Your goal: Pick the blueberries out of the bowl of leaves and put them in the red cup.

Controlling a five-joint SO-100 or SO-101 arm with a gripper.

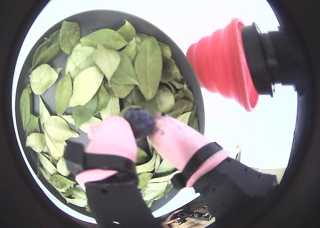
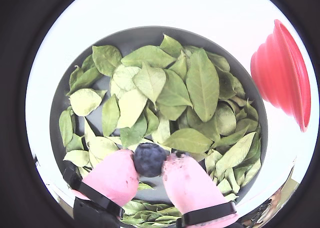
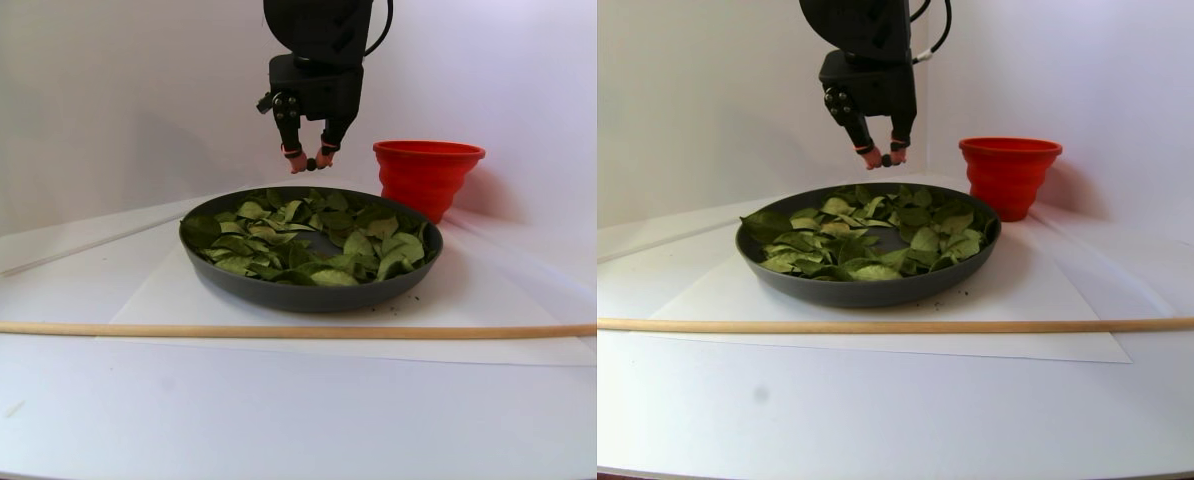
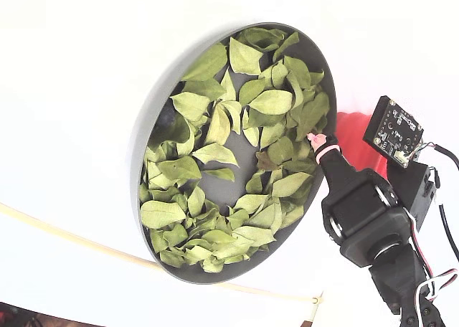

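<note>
In both wrist views my gripper (image 1: pixel 141 126) (image 2: pixel 151 164) is shut on a dark blueberry (image 1: pixel 139 121) (image 2: pixel 149 159), pinched between its pink fingertips (image 1: pixel 117 135). It hangs above the dark grey bowl (image 1: pixel 95 18) (image 2: pixel 130 35), which is filled with green leaves (image 1: pixel 147 68) (image 2: pixel 202 83). In the stereo pair view the gripper (image 3: pixel 309 161) is raised over the bowl's (image 3: pixel 307 295) far rim, left of the red cup (image 3: pixel 427 170). The cup (image 1: pixel 220 58) (image 2: pixel 280 73) stands upright just outside the bowl. In the fixed view the gripper (image 4: pixel 316 138) is over the bowl's (image 4: pixel 140 148) right rim, beside the cup (image 4: pixel 355 137).
A thin wooden stick (image 3: pixel 257 330) (image 4: pixel 57 234) lies across the table in front of the bowl. White paper (image 3: pixel 207 300) is under the bowl. White walls rise close behind. A black camera module (image 1: pixel 265 58) sticks out in front of the cup.
</note>
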